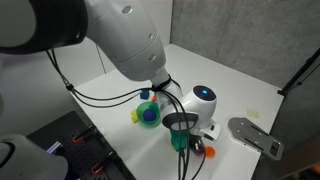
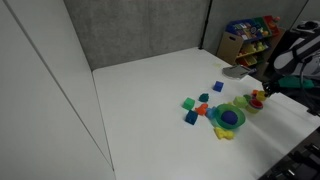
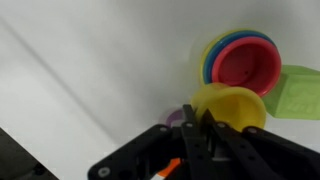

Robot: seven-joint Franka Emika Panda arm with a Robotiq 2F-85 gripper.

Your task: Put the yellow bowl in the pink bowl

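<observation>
In the wrist view the yellow bowl (image 3: pixel 232 106) sits just in front of my gripper (image 3: pixel 193 128), whose fingers are shut on its near rim. The pink bowl (image 3: pixel 247 66) lies just beyond it, nested in a blue and a yellow-green rim. The yellow bowl's far edge is beside the pink bowl's near edge. In an exterior view my gripper (image 2: pixel 263 92) is at the table's right side with a bit of yellow at its tips. In an exterior view the arm (image 1: pixel 182 128) hides both bowls.
A purple bowl (image 3: pixel 174 118) peeks out beside the fingers. A yellow-green block (image 3: pixel 300 92) lies right of the pink bowl. A green bowl with a blue ball in it and several coloured blocks (image 2: pixel 190 106) lie nearby. A toy shelf (image 2: pixel 250 40) stands behind the table.
</observation>
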